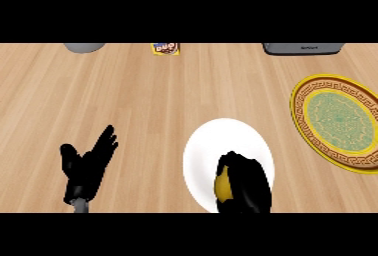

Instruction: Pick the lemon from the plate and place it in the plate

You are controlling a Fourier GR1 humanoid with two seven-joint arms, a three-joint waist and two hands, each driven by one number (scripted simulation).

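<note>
A yellow lemon (221, 186) lies on the near part of a plain white plate (221, 140) in the lower middle of the head view. My right hand (247, 180) is curled round the lemon, covering most of it; only its left side shows. A second plate (336, 120), with a yellow patterned rim and a green centre, lies at the right edge with nothing on it. My left hand (88, 165) rests open at the lower left, fingers pointing up, away from both plates.
Along the far edge of the wooden counter stand a grey round object (83, 47), a small colourful packet (165, 48) and a dark grey appliance (303, 48).
</note>
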